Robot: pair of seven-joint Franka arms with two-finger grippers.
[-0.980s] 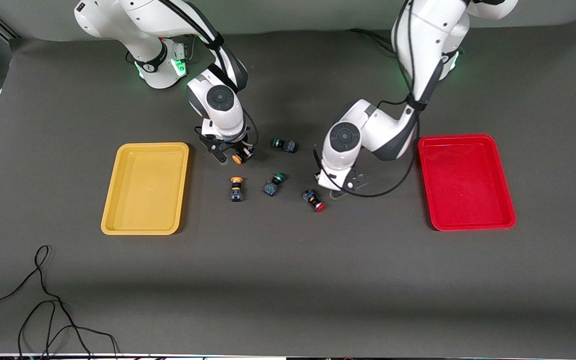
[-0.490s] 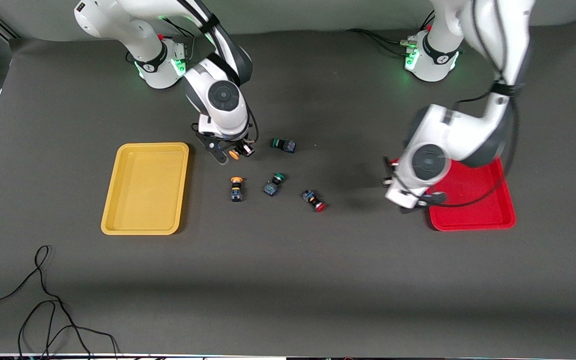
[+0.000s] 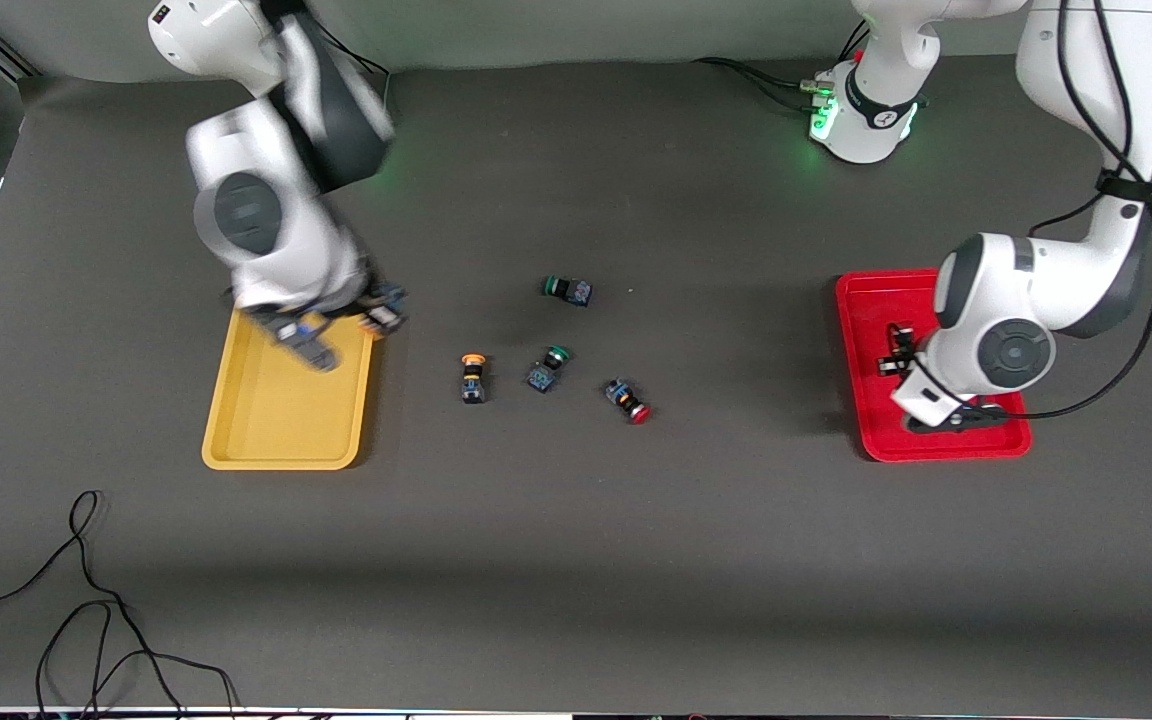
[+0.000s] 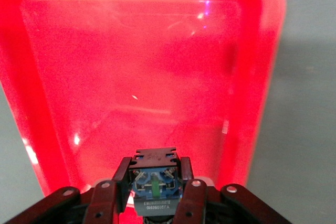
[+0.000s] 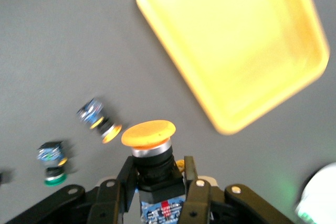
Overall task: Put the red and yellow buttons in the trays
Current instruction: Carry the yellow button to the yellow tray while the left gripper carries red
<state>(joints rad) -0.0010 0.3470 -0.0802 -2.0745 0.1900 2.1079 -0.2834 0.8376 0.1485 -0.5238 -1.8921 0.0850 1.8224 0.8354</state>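
Four loose buttons mid-table, between the trays, clock by front view: yellow button (image 3: 473,378), near green button (image 3: 546,368) just at its 3 o'clock, red button (image 3: 628,400) at 4 o'clock of that green one, far green button (image 3: 568,290) at 12 o'clock of the group, apart from the rest. All on their sides, none touching.

Right gripper (image 3: 321,338) up over the yellow tray (image 3: 276,420), above its corner nearest the robots and the loose buttons. Blurred in front view. In right wrist view: right gripper (image 5: 156,174) with fingers (image 5: 127,179) clamped on the black body of a held yellow button (image 5: 149,134), orange-yellow cap pointing away from the camera. Past it, yellow tray (image 5: 236,51) with nothing in it, plus yellow button (image 5: 100,121) and one green button (image 5: 51,162) on the table.

Left gripper (image 3: 901,362) over the red tray (image 3: 861,310), around the tray's middle. In left wrist view: left gripper (image 4: 156,182) with fingers (image 4: 122,174) pinched on a held button (image 4: 156,179), blue-and-black terminal end toward the camera, cap hidden so colour cannot be told. Red tray (image 4: 142,66) floor below it bare.

Yellow tray at 9 o'clock of the loose group, toward the right arm's end; red tray at 3 o'clock, toward the left arm's end. No button lying in either tray.

Black cable (image 3: 86,600) coiled at 7 o'clock of the yellow tray, well apart, nearest the front camera.
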